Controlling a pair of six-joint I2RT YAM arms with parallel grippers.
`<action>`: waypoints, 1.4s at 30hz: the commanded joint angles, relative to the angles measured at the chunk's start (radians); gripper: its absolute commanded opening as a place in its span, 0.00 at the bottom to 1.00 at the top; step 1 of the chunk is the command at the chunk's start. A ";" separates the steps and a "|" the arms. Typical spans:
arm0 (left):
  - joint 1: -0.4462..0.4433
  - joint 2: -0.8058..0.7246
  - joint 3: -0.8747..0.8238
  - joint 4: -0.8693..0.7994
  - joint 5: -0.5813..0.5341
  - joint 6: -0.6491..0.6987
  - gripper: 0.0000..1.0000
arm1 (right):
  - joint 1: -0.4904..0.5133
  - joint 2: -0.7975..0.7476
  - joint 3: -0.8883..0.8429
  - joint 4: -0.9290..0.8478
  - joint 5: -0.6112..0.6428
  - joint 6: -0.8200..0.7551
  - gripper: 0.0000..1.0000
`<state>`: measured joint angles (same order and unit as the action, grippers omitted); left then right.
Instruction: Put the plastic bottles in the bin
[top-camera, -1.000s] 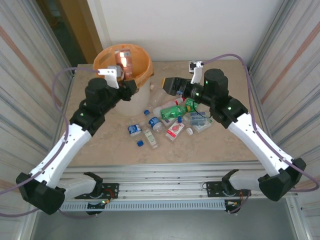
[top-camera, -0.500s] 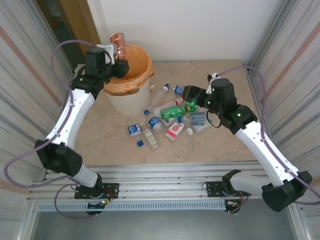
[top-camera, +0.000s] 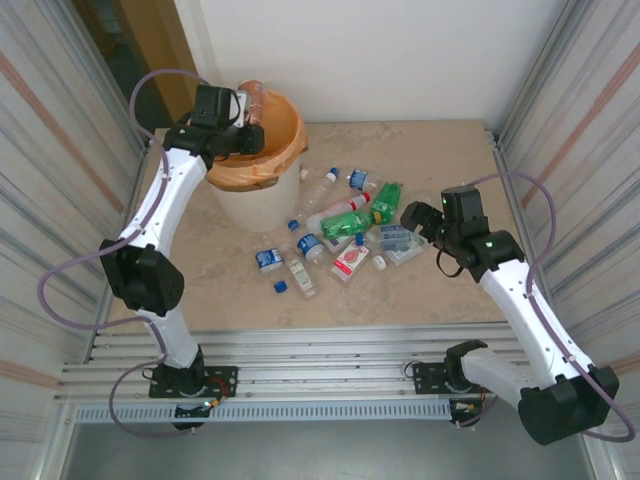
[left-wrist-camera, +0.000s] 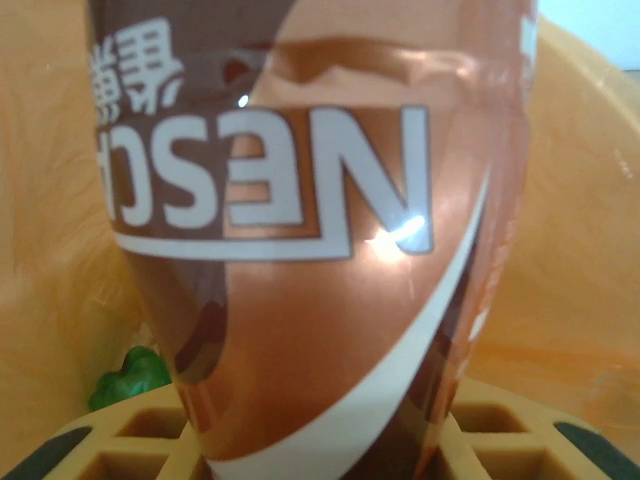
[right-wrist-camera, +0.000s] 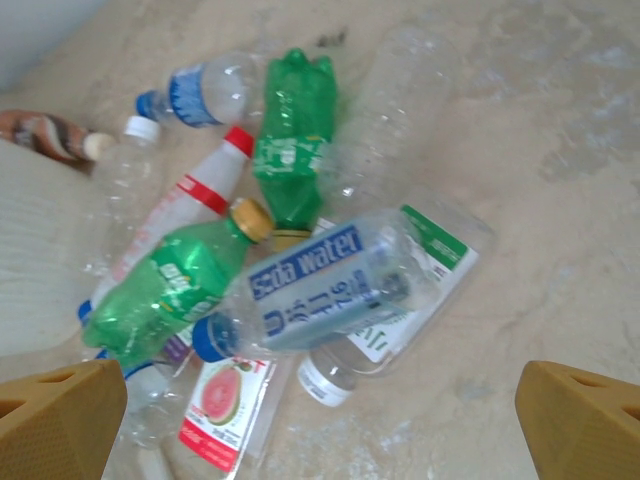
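The left fingers (left-wrist-camera: 120, 445) are clamped on a brown bottle (left-wrist-camera: 330, 250), which is held over the far rim of the bin (top-camera: 262, 190). Its glossy copper label is printed with white letters and a white swoosh. The bin's white wall is lined with a crinkled orange bag (top-camera: 285, 135). The right fingers (right-wrist-camera: 60, 420) are spread wide above crushed clear and green bottles (right-wrist-camera: 300, 290), which are scattered on the mottled table (top-camera: 220, 290).

Bottles (top-camera: 345, 224) clutter table (top-camera: 450, 150) centre; far-right corner open; bin (top-camera: 245, 205) blocks far left, mouth possibly half-free.
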<state>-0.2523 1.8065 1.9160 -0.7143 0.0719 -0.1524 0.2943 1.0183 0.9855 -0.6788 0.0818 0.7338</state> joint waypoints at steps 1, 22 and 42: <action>0.009 -0.013 0.049 -0.025 -0.034 0.037 0.48 | -0.009 -0.020 -0.016 -0.020 -0.001 0.036 0.98; 0.001 -0.190 -0.062 0.042 -0.023 0.003 0.70 | 0.023 -0.060 -0.190 0.067 -0.018 0.251 0.98; -0.518 -0.225 -0.330 0.429 -0.034 0.337 0.99 | -0.283 -0.067 -0.046 -0.115 -0.041 0.076 0.98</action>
<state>-0.7437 1.5223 1.5959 -0.3893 -0.0078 0.0586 0.0490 0.9668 0.9073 -0.7292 0.0586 0.8764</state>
